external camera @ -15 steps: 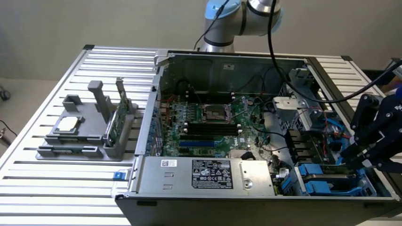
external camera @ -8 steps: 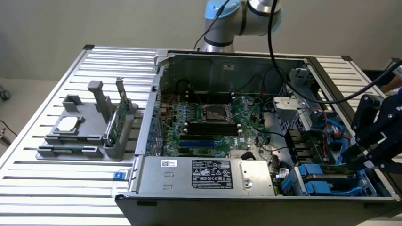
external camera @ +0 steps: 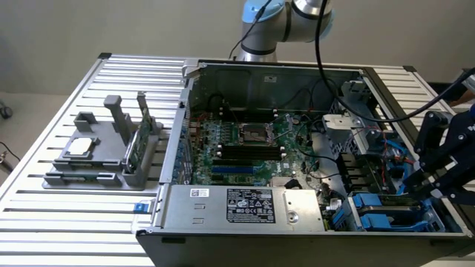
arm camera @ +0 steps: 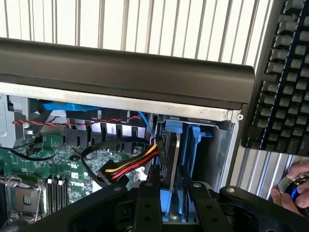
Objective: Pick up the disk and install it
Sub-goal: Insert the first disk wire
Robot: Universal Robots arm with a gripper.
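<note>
Two fingers of the black gripper (arm camera: 168,170) are apart, not clamped on the flat silver-grey metal disk with blue plastic carrier rails (arm camera: 175,154). The disk sits at the mouth of the blue-railed drive bay (arm camera: 179,129) in the open black computer case (arm camera: 125,72). Expect a heavy, rigid, smooth, shock-sensitive unit; grip the long side edges, not the label.

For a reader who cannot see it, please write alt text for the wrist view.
The gripper is open and empty, over a drive bay with blue rails inside an open computer case. Beside the bay runs a bundle of red, yellow and black wires, with the green motherboard beyond and a keyboard outside the case.
</note>
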